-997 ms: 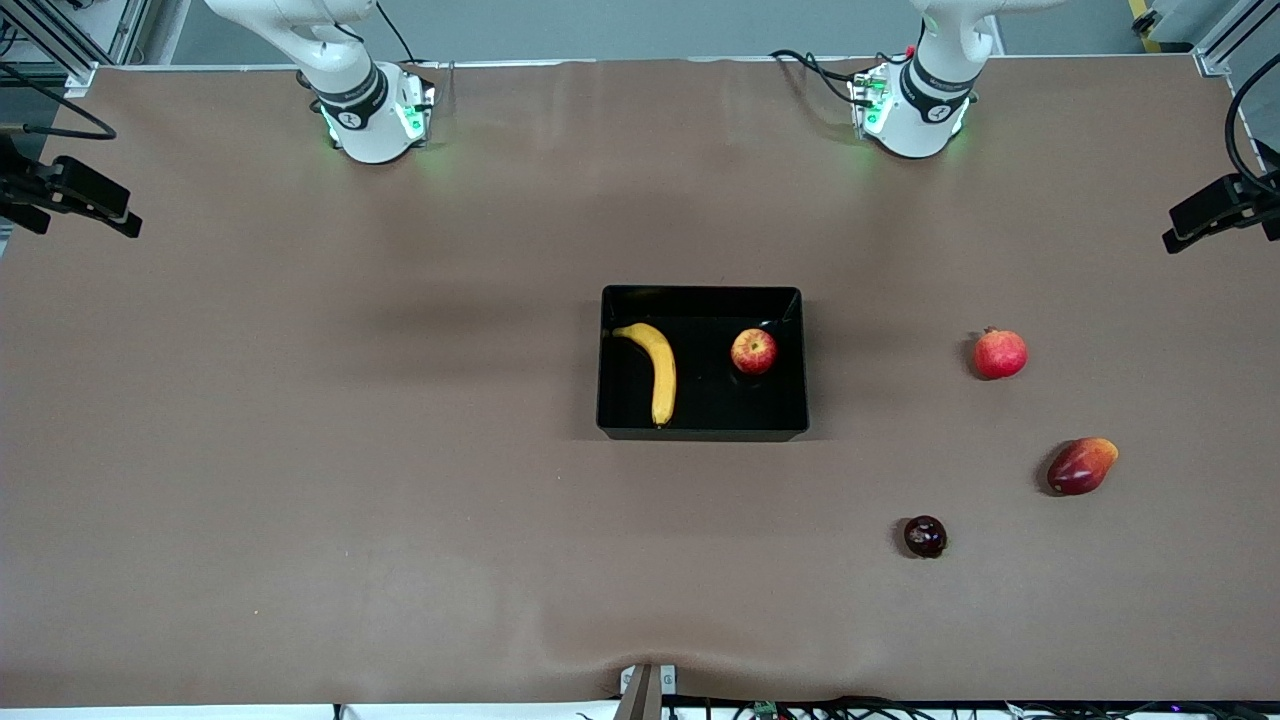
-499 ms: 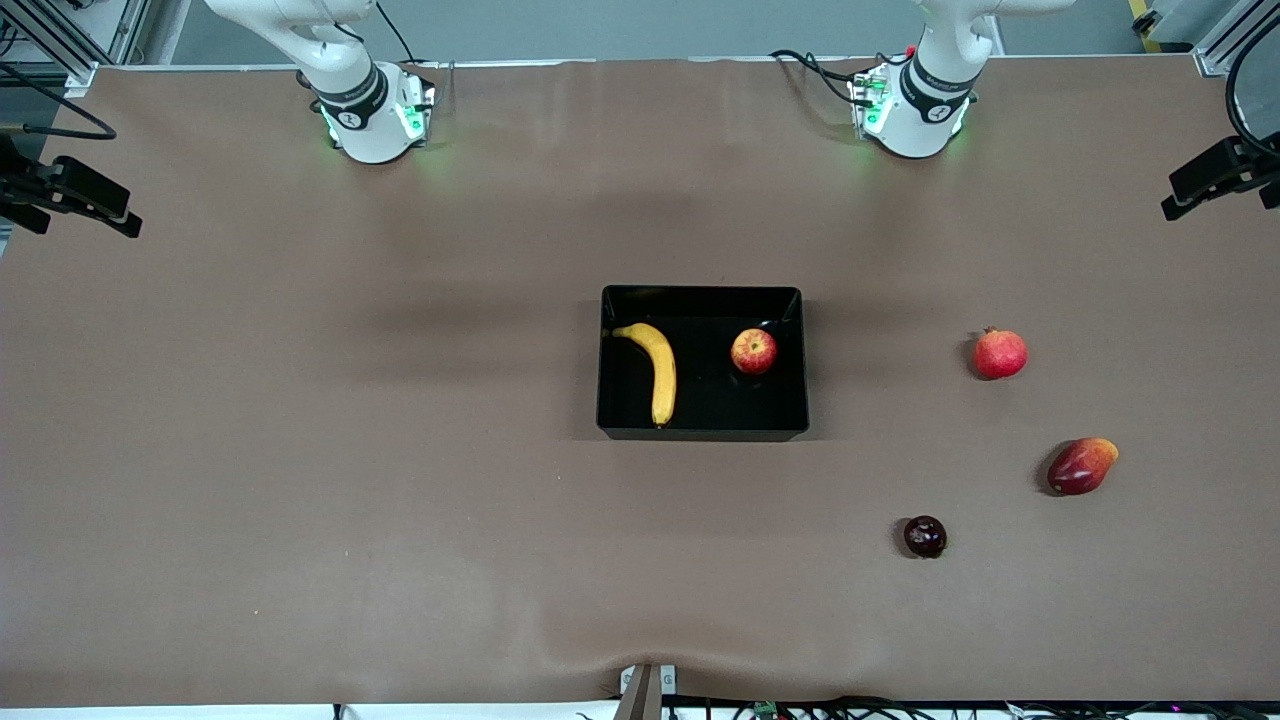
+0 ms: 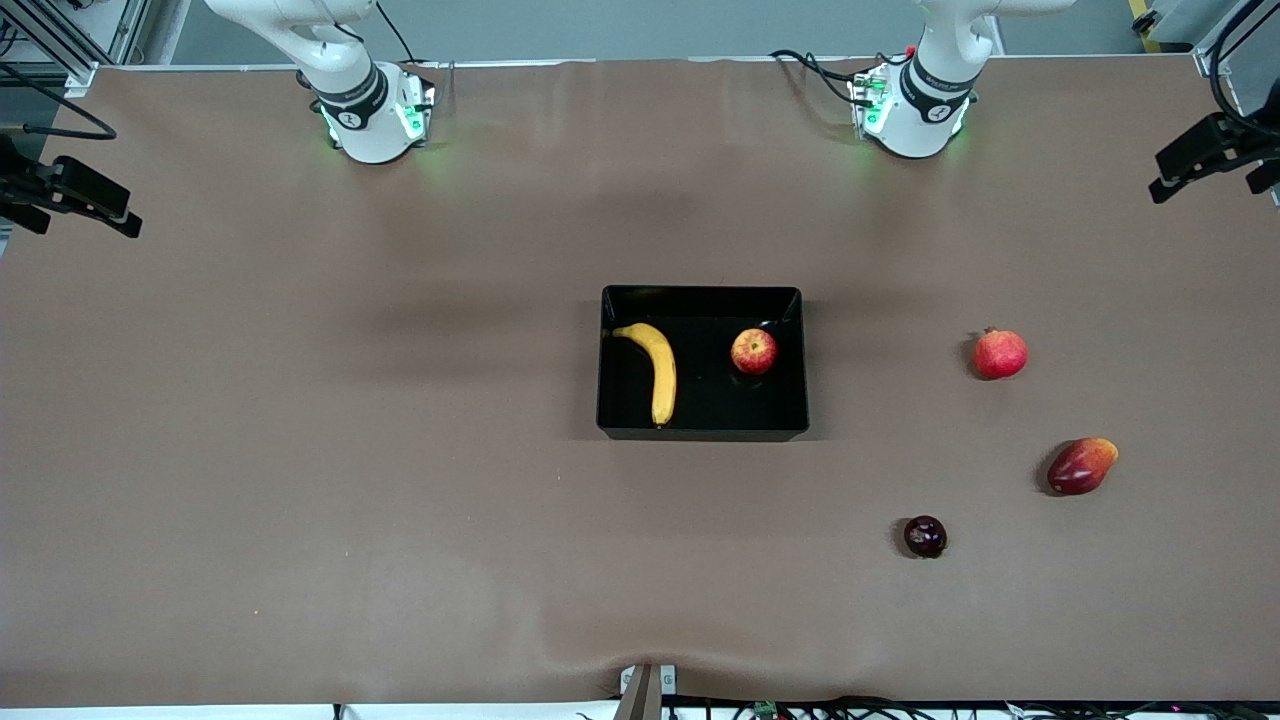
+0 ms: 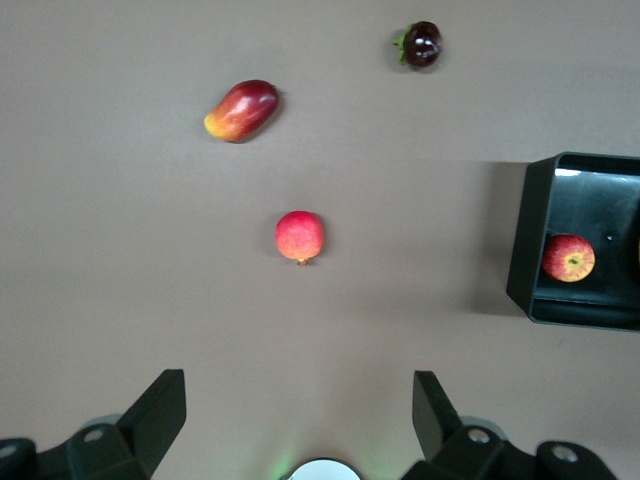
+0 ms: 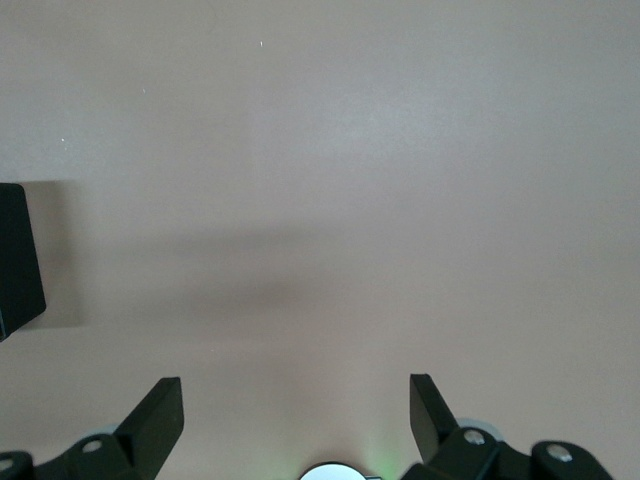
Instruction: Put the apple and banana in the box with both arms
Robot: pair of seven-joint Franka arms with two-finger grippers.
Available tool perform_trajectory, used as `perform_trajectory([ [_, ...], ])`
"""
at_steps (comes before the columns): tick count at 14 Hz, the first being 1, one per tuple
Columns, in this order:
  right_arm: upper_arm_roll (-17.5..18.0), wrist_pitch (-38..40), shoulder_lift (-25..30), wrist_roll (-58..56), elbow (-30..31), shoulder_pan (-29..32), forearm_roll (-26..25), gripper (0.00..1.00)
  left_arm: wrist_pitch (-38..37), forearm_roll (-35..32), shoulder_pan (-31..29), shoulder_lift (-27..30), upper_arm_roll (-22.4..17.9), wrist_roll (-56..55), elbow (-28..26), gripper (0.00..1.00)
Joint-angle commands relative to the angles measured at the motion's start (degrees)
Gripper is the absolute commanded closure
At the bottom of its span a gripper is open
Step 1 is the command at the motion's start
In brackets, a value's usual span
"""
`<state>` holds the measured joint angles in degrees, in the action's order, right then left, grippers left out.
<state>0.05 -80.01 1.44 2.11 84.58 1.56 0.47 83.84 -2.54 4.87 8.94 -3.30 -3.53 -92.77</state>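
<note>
The black box (image 3: pixel 700 292) sits mid-table. The yellow banana (image 3: pixel 655 370) lies in it on the side toward the right arm's end. The red-yellow apple (image 3: pixel 754 351) sits in it on the side toward the left arm's end. My left gripper (image 3: pixel 1210 185) hangs open and empty, high over bare table at the left arm's end. Its wrist view shows the gripper (image 4: pixel 300 400), the box (image 4: pixel 525 240) and the apple (image 4: pixel 568 258). My right gripper (image 3: pixel 78 222) hangs open and empty, high over the right arm's end. Its wrist view shows the gripper (image 5: pixel 297 400) and a box corner (image 5: pixel 15 260).
A red fruit with a crowned tip (image 3: pixel 1000 354) (image 4: pixel 300 236), a red-yellow oval fruit (image 3: pixel 1082 465) (image 4: pixel 241 110) and a small dark purple fruit (image 3: pixel 925 536) (image 4: pixel 422 43) lie on the table toward the left arm's end, apart from the box.
The left gripper has drifted up in the front view, toward the robots' side of the table. The right gripper, box and fruits have not moved.
</note>
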Motion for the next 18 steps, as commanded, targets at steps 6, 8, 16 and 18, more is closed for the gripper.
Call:
perform_trajectory([
  [6,0.6,0.1,0.1,0.8,-0.3,0.6,-0.6,0.0,1.4,2.4,0.3,0.8,2.7,-3.4,-1.4,0.0],
  [8,0.6,0.1,0.1,0.7,-0.3,0.6,-0.6,0.0,1.3,2.6,0.3,0.6,2.7,-3.9,-1.4,0.0],
  [16,0.6,0.1,0.1,0.8,-0.3,0.6,-0.7,0.0,1.2,2.5,0.3,-0.9,2.9,-3.8,-0.3,0.0],
  [18,0.6,0.1,0.1,0.8,-0.3,0.6,-0.6,0.0,1.2,2.4,-0.6,-0.9,4.0,-3.8,-0.2,0.0],
])
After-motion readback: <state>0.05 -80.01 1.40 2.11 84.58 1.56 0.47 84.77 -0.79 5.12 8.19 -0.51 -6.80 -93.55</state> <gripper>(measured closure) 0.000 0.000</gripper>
